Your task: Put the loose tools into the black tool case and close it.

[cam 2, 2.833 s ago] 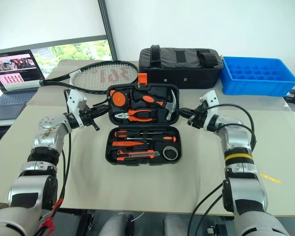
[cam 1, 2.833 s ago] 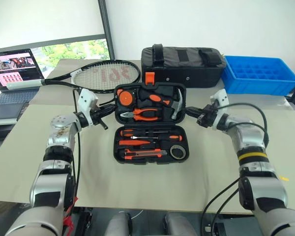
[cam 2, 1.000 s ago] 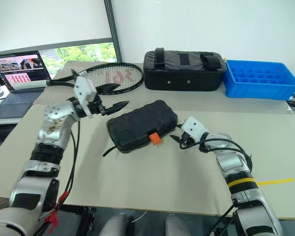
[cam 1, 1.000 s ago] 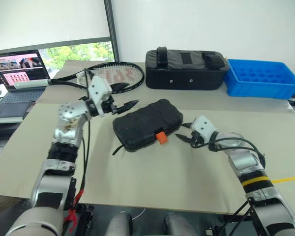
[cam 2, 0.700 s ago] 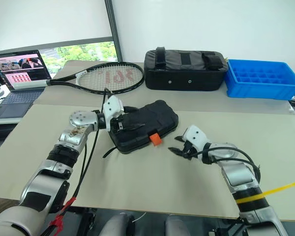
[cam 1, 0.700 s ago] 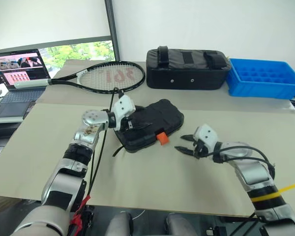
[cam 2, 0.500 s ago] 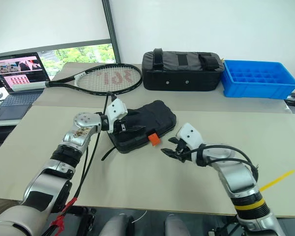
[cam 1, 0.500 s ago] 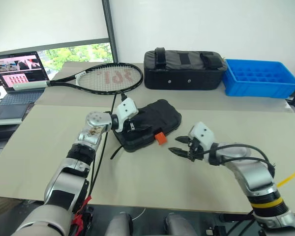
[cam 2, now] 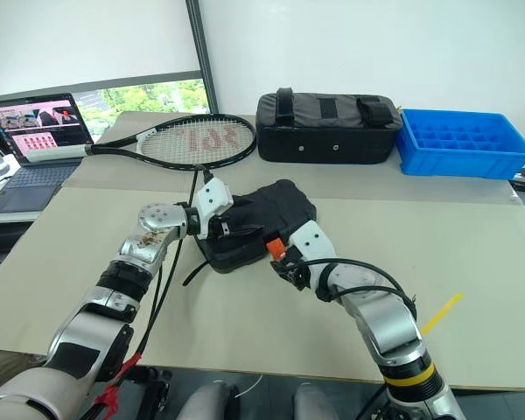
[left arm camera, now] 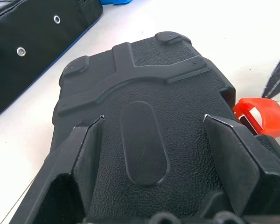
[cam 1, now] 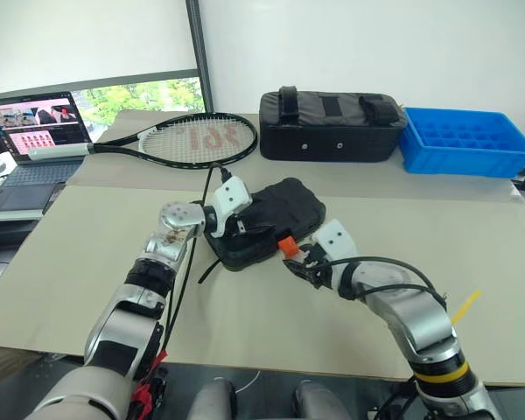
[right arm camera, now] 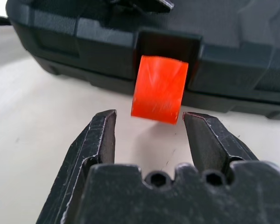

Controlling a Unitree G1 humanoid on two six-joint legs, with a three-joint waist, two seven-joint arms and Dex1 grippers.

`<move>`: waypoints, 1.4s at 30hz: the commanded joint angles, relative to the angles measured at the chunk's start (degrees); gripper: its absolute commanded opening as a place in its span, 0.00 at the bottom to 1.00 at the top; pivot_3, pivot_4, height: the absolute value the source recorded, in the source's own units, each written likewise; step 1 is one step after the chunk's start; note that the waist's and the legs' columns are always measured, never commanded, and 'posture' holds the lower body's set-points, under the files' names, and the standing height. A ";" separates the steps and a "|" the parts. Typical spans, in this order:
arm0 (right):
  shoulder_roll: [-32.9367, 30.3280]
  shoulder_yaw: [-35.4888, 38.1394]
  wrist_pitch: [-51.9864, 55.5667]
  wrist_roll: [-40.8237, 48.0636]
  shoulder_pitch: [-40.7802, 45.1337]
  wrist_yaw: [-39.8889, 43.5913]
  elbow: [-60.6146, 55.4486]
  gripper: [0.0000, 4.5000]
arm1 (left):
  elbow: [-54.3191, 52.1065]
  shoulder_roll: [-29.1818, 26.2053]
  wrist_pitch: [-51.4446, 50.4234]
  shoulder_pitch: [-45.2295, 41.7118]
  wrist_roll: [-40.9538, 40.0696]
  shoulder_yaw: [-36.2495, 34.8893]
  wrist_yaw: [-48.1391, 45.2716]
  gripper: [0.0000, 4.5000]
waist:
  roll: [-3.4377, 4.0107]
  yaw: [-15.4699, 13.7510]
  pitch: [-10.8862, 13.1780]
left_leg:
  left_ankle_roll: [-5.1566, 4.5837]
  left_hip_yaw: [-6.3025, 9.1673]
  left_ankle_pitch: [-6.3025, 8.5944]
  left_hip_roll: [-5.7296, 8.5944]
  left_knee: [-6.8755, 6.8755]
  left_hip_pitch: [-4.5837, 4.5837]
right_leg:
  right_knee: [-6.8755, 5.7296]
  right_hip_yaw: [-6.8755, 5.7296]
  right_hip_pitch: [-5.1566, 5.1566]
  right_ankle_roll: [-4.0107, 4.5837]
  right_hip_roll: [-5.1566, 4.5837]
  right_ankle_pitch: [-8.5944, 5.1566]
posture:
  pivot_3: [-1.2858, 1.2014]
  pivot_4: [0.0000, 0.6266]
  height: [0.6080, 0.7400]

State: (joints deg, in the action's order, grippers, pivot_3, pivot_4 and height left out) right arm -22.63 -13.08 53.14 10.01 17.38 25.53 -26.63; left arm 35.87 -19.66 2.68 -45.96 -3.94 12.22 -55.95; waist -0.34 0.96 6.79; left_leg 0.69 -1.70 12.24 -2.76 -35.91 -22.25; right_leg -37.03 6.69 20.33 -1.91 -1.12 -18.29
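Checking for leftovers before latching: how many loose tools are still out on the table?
0. None lie on the table; the black tool case is folded shut, so its contents are hidden. The tennis racket behind it isn't one of them.

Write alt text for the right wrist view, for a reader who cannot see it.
The right gripper, its two black fingers apart, points at the small orange latch sticking out from the front edge of the closed flat black plastic tool case. The case lies on a pale tabletop, and the fingers are not yet touching the latch.
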 commanded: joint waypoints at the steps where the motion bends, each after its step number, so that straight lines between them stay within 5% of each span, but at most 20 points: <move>1: -0.06 -0.67 -1.22 -1.03 1.19 -0.77 -0.37 0.60 | 1.35 0.26 -1.63 2.17 2.74 1.99 0.04 0.81 | 0.00 -0.03 0.00 | 0.00 0.00 0.00 0.00 0.00 -0.01 | 0.01 0.00 0.00 0.00 0.00 0.00 | 0.52 0.24 0.76; 2: -0.07 -0.77 -1.35 -1.13 1.29 -0.84 -0.24 0.60 | 1.31 0.23 -1.64 2.17 2.76 1.98 0.09 0.81 | -0.01 -0.04 0.00 | 0.00 0.00 0.00 0.01 0.00 -0.02 | 0.02 0.01 0.00 0.00 0.00 0.00 | 0.52 0.24 0.76; 7: 0.16 -1.13 -2.84 -2.08 1.75 -1.49 1.21 0.26 | 1.06 0.00 -1.67 2.22 2.70 1.84 0.19 0.81 | -0.01 0.03 -0.01 | 0.00 0.01 0.00 0.01 0.00 -0.01 | 0.02 0.01 0.00 -0.01 0.00 -0.01 | 0.52 0.24 0.76; 40: 12.41 0.31 -3.91 -4.00 6.03 -7.94 15.23 0.26 | -0.27 0.68 -1.94 3.42 2.44 1.77 0.72 0.81 | -0.45 2.10 -0.36 | 0.00 0.18 0.00 -0.08 0.01 0.27 | -0.08 0.18 -0.08 -0.04 0.24 0.01 | 0.52 0.24 0.76; 41: 12.23 0.15 -3.78 -4.17 5.98 -7.92 15.01 0.49 | -0.27 0.68 -1.95 3.47 2.42 1.73 0.76 0.81 | -0.44 2.11 -0.37 | 0.00 0.18 0.00 -0.08 0.02 0.27 | -0.08 0.19 -0.08 -0.03 0.25 0.01 | 0.52 0.24 0.76; 42: 12.00 -0.08 -3.53 -4.36 5.92 -7.94 14.70 0.54 | -0.33 0.64 -1.96 3.54 2.41 1.68 0.77 0.81 | -0.45 2.07 -0.36 | 0.00 0.18 0.00 -0.08 0.02 0.26 | -0.08 0.19 -0.08 -0.04 0.25 0.01 | 0.52 0.24 0.76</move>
State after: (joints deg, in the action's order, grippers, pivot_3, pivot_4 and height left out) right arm -10.47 -14.42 49.72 6.65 22.17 18.83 -11.38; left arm 34.43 -19.44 2.24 -44.35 -3.60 11.90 -54.49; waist -0.79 3.03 6.43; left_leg 0.68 -1.50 12.24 -2.84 -35.90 -22.02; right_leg -37.11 6.88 20.27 -1.95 -0.87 -18.27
